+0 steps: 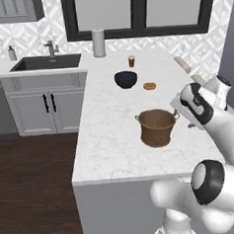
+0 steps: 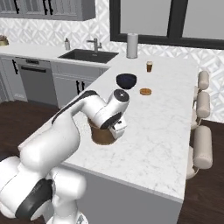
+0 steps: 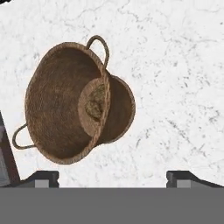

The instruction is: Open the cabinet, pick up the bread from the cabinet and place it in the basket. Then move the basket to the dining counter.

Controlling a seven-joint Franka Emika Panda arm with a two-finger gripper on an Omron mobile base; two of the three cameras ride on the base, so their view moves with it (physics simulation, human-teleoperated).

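Note:
The brown woven basket [image 1: 157, 127] stands upright on the white marble dining counter [image 1: 110, 139], near its front end. The dark-brown bread [image 3: 94, 105] lies on the bottom inside the basket [image 3: 65, 103]. My gripper [image 3: 113, 177] is open, fingers wide apart with nothing between them, and looks down at the basket from above and to one side. The hand [image 1: 185, 103] hovers just right of the basket's rim, and my arm covers only the upper part of the basket [image 2: 101, 136] in the right base view. The grey upper cabinet [image 1: 12, 10] hangs far off at the top left, its doors [image 2: 52, 8] looking shut.
Farther back on the counter are a dark blue bowl [image 1: 126, 79], a small round brown pastry [image 1: 149, 86], a brown cup [image 1: 131, 61] and a paper towel roll [image 1: 99, 42]. A sink [image 1: 46, 62] is back left. Stools [image 2: 202, 144] line the counter's right side.

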